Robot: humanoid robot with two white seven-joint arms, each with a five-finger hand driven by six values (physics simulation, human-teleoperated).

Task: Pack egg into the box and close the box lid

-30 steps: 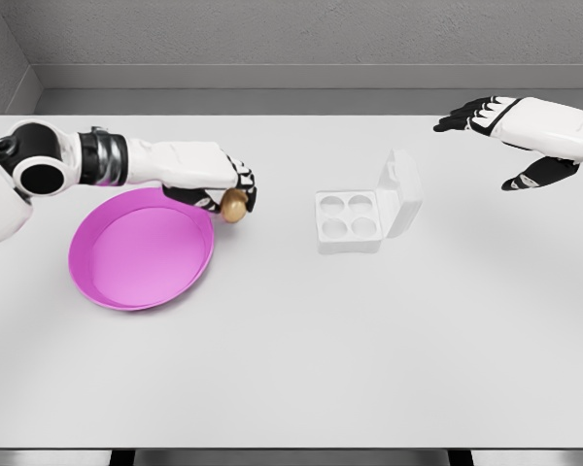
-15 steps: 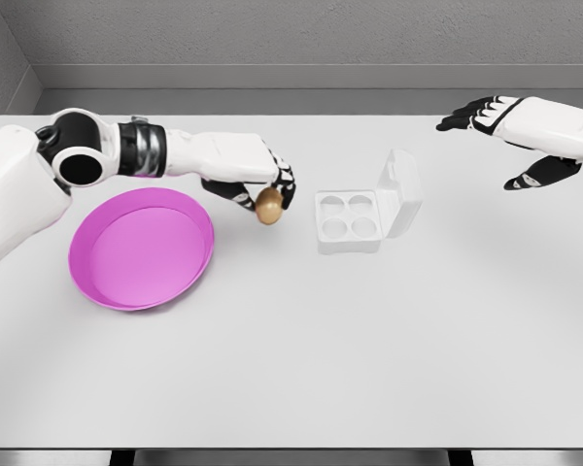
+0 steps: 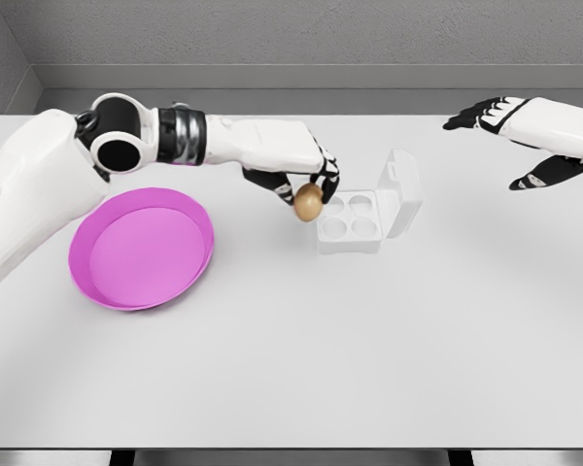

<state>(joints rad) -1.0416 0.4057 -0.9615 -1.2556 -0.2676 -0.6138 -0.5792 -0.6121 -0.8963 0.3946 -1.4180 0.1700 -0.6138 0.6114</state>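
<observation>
Left hand point(image 3: 306, 184) pinches the brown egg point(image 3: 308, 202) and has carried it from the pink round plastic bowl point(image 3: 141, 248), at nine o'clock, almost to the white four-cup egg box point(image 3: 350, 221); I must lower next. Right hand point(image 3: 520, 131) hovers spread.

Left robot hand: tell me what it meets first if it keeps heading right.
Probably the egg box. The left robot hand, carrying the egg, sits just left of its open tray, though its height above the tray is unclear.
</observation>
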